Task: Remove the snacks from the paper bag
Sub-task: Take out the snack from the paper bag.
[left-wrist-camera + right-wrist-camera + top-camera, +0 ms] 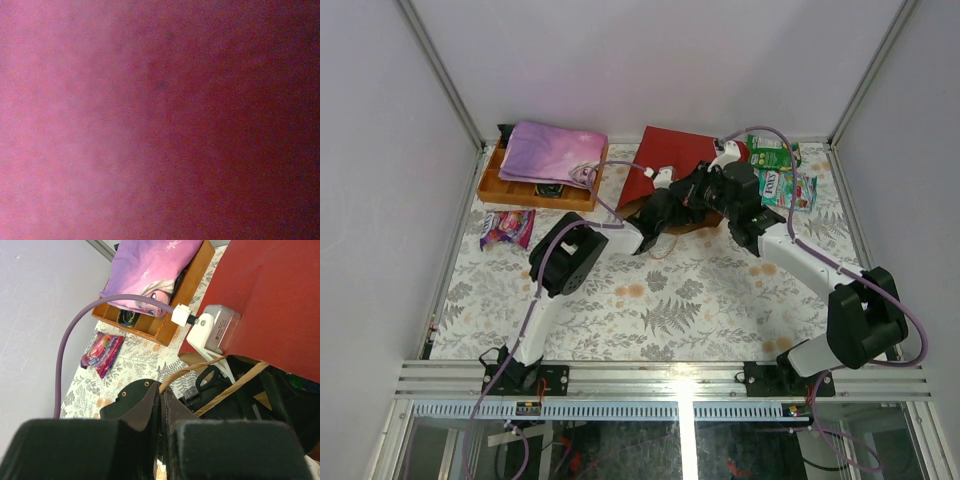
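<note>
1. The red paper bag [675,150] lies flat at the far middle of the table. Its long axis runs from the far edge back toward the arm bases, and its brown-lined mouth faces the arms.
2. The left gripper [678,203] is at that mouth, apparently pushed inside. Its wrist view shows only a red blur, so I cannot tell whether its fingers are spread or closed.
3. The right gripper [161,400] has its fingers pressed together and appears to pinch a cord handle [235,385] at the right side of the mouth.
4. Snacks on the table: a purple packet [507,228] lies beside the wooden tray [500,185], and green packets [782,172] lie just right of the bag. Any snacks inside the bag are hidden.
5. Judgement: the left arm is nearer to the bag's inside. Anything left in there lies farther along the bag's axis, away from the bases, so it would have to come back out toward them.
</note>
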